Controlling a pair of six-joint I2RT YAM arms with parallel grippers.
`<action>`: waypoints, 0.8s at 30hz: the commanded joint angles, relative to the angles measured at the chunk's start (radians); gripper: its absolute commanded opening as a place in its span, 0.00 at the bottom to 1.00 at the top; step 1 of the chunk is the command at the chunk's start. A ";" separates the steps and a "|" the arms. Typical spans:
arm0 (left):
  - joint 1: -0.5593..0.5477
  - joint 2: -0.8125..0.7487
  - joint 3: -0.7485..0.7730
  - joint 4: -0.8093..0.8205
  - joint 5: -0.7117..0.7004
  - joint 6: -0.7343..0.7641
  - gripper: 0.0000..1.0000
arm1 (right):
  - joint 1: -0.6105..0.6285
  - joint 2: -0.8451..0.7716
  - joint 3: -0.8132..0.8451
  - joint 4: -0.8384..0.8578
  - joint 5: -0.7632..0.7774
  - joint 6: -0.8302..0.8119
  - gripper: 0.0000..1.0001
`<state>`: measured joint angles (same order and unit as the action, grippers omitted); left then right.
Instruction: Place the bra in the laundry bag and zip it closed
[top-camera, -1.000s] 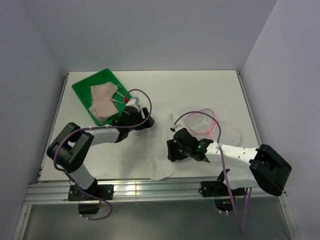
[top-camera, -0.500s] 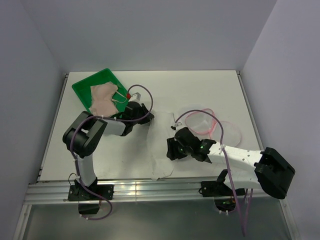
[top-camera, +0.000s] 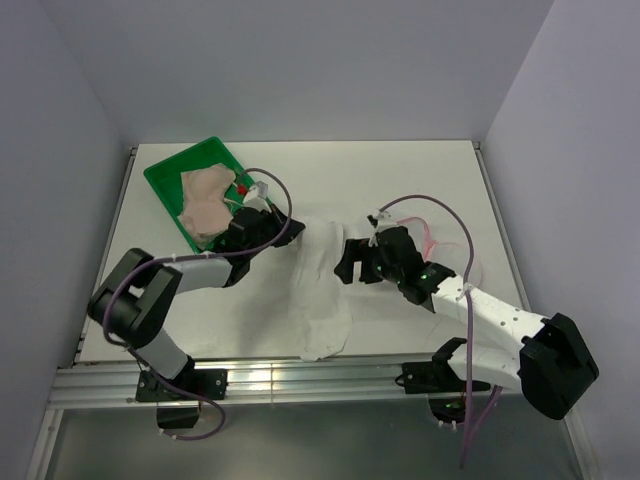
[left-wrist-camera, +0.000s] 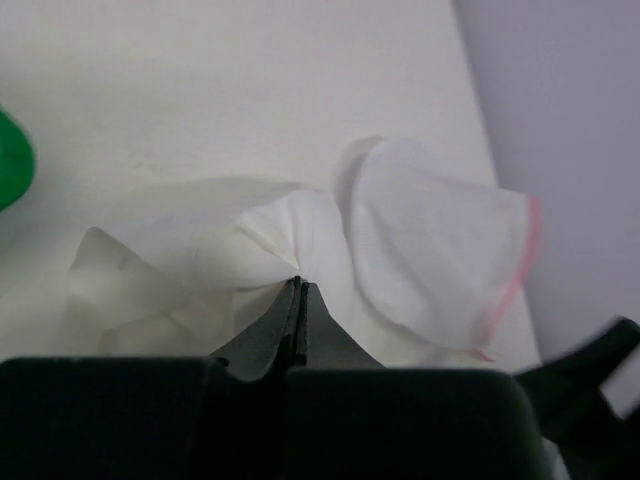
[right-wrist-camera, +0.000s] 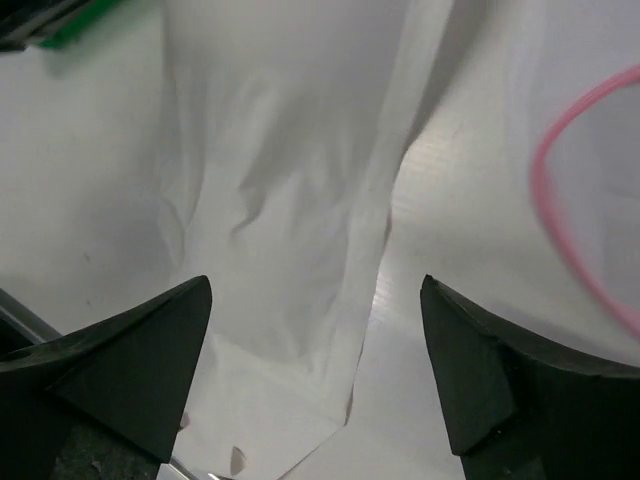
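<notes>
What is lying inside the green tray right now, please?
The peach bra lies crumpled in the green tray, covering much of its floor. Anything beneath it is hidden, and the left gripper, shut on a white cloth, partly blocks the tray's near right edge.

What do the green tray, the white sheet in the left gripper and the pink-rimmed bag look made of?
Green tray: likely rigid plastic, uniform colour, raised moulded rim. White sheet: thin matte cloth; it creases and bunches where the left gripper pinches it. Laundry bag: seemingly fine, slightly see-through white fabric with pink edging; mesh weave too small to tell.
</notes>
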<state>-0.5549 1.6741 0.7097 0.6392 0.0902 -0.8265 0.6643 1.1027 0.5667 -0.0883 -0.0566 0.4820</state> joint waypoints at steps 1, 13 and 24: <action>0.000 -0.144 -0.024 0.109 0.071 -0.033 0.00 | -0.057 -0.017 0.074 0.090 -0.081 0.004 0.93; 0.001 -0.361 -0.053 0.065 0.169 -0.103 0.00 | -0.158 0.043 0.071 0.370 -0.250 0.093 1.00; 0.000 -0.491 -0.012 -0.067 0.212 -0.100 0.00 | -0.177 0.049 0.064 0.508 -0.446 0.082 1.00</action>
<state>-0.5549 1.2060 0.6605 0.5964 0.2661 -0.9146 0.4908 1.1481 0.6098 0.2821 -0.3901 0.5579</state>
